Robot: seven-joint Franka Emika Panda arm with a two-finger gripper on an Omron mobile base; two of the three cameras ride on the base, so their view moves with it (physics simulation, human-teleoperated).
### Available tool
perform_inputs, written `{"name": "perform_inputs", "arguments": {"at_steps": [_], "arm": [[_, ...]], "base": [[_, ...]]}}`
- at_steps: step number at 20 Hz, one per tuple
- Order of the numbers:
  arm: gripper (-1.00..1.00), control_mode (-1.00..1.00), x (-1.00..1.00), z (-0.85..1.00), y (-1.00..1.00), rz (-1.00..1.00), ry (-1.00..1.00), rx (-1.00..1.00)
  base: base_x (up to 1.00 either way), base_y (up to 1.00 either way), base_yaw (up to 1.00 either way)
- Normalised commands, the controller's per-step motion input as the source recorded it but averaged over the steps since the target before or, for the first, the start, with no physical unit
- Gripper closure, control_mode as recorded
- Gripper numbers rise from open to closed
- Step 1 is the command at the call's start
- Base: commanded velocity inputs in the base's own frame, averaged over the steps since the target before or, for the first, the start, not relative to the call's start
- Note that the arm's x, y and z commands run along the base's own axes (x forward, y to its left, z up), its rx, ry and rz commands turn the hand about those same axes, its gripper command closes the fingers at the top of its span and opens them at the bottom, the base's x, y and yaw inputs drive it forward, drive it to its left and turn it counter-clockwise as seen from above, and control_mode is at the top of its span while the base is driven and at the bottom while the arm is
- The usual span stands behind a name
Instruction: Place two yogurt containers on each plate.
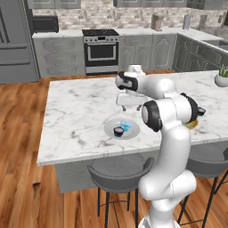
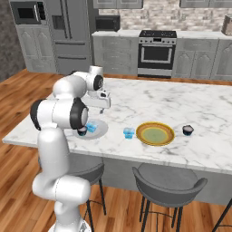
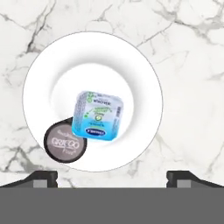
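Arm (image 1: 171, 133) rises, elbow bent, forearm reaching forward and left. Gripper (image 3: 112, 177) points straight down, apparently level; fingers (image 3: 41, 178) spread wide apart, nothing between them.

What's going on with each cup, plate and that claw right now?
Claw: open, empty, above grey plate.
Grey plate: holds two cups.
Blue cup: on grey plate.
Black cup: on grey plate's edge.
Yellow plate: empty.
Second blue cup: on counter.
Second black cup: on counter.

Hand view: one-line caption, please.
Open gripper above grey plate holding a blue yogurt cup and a dark one.
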Motion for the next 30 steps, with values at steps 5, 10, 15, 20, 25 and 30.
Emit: {"name": "perform_inputs", "arguments": {"at_steps": [5, 10, 15, 20, 25, 30], "arm": [[-1.0, -1.0, -0.32, 0.25, -0.1, -0.1, 0.0, 0.01], [-1.0, -1.0, -0.58, -0.07, -0.18, -0.18, -0.05, 0.07], [-1.0, 1.0, -0.16, -0.02, -0.07, -0.04, -0.05, 0.05], [-1.0, 1.0, 0.0, 0.0, 0.0, 0.0, 0.0, 0.0], [-1.0, 1.0, 0.0, 0.0, 0.0, 0.0, 0.0, 0.0], [-1.0, 1.0, 0.0, 0.0, 0.0, 0.0, 0.0, 0.0]], "base": [[0.0, 0.0, 0.0], [0.0, 0.0, 0.0], [-0.43, -0.45, -0.15], [0.04, -0.72, -0.02], [0.43, -0.61, 0.22], [0.76, -0.23, 0.21]]}}
